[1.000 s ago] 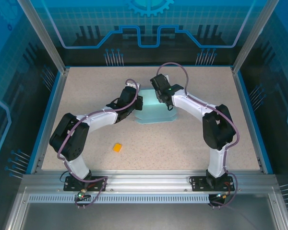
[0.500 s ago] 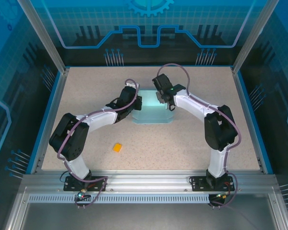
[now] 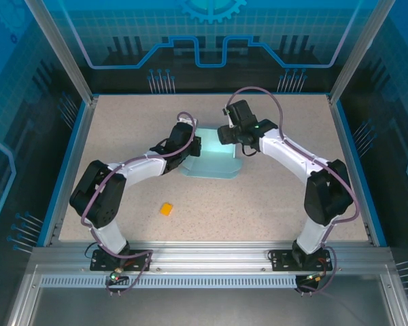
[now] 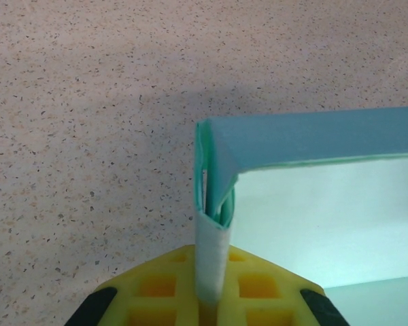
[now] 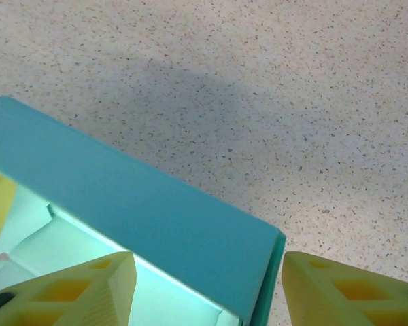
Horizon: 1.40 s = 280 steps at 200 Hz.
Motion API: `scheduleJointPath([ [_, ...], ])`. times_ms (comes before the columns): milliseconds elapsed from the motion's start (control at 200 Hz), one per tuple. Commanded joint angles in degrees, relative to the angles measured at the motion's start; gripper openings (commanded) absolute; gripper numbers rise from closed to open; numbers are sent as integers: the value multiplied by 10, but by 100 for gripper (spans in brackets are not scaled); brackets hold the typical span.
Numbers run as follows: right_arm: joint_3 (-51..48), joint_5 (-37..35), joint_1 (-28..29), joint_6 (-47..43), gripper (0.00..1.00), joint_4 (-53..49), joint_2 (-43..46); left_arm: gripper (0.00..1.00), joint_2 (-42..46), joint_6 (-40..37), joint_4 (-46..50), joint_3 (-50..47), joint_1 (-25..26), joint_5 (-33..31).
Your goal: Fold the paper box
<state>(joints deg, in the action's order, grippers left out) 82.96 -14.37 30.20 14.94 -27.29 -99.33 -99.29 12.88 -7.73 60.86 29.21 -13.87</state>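
The paper box point(image 3: 214, 165), pale light-blue card partly folded up, lies at the middle of the table. My left gripper point(image 3: 194, 147) holds its left side. In the left wrist view the yellow fingers point(image 4: 156, 288) are pressed together on the folded left wall of the box point(image 4: 313, 142). My right gripper point(image 3: 226, 136) hovers at the box's far right corner. In the right wrist view its two yellow fingers point(image 5: 347, 285) stand apart. The box's teal wall point(image 5: 143, 204) and corner lie between them, touching neither.
A small orange block point(image 3: 166, 209) lies on the speckled tabletop near the left arm. Blue rails point(image 3: 357, 163) border the table on the left, right and far sides. Bare tabletop lies in front of the box.
My right gripper has opened, let go of the box's right wall and swung a little to the right. The box has settled slightly lower and leftward. The left gripper keeps its hold.
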Motion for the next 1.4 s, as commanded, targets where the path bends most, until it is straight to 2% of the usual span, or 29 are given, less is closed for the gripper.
scheduleJointPath([
  [0,-12,21,-11,-14,61,9,37,1,11,-19,13,9,1,5],
  [155,-32,29,-24,-24,62,13,72,1,4,-20,64,25,-7,16],
  [400,-85,84,-50,-9,62,68,96,1,-35,-41,238,100,-36,77],
  [735,-131,106,-50,11,62,94,82,2,-140,-98,470,237,-74,157],
  [951,-152,97,-53,12,62,91,92,3,-215,-133,564,332,-77,166],
  [1096,-165,91,-55,14,62,90,98,8,-268,-150,623,399,-77,179],
  [1396,-180,83,-59,16,62,88,95,29,-330,-157,675,530,-77,195],
])
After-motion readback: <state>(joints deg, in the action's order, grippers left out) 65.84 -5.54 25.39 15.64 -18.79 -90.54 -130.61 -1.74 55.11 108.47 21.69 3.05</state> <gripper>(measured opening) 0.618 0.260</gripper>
